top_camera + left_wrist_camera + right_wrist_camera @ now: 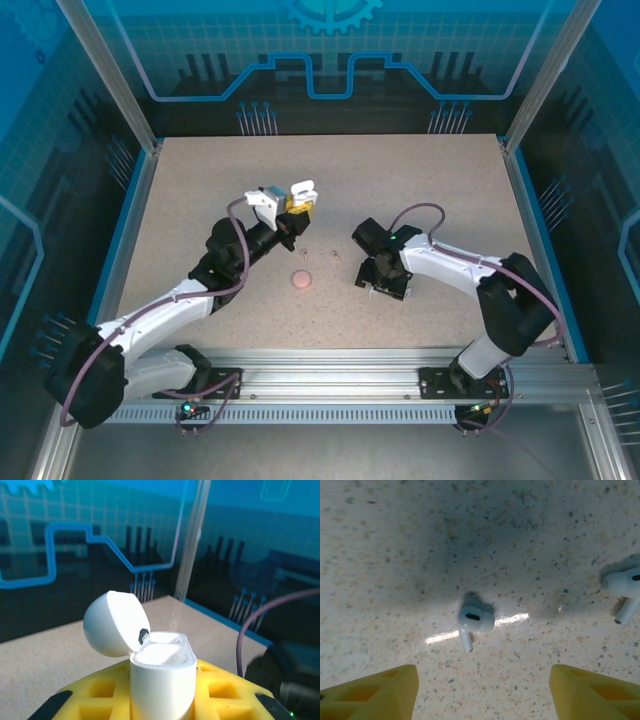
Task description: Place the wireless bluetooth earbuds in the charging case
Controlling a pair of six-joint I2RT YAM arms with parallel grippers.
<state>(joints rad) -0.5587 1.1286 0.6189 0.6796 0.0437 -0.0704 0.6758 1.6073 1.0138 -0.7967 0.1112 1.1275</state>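
Table point(190, 190), speckled and beige: what lies on it around the arms? asks Ana.

A small pink round disc point(301, 280) sits between the two arms, says Ben. Just beyond it, the overhead view has two tiny pale specks point(306, 256), too small to make out.

And the earbuds?

The right wrist view has them lying flat on the table: a white stemmed earbud point(475, 620) in the middle and a second earbud point(624, 586) at the right edge, well apart. Nothing covers either.

The right tool?

The right tool point(482, 690) hovers over the middle earbud, yellow fingers spread wide, released, touching nothing.

The case?

The left tool point(296, 207) is clenched on the glossy white charging case point(162, 675), held up with its rounded lid point(112, 625) swung open. The left wrist view gives the hinge and the pale open top. Overhead, the case is just a small white shape at the fingertips, beyond the disc.
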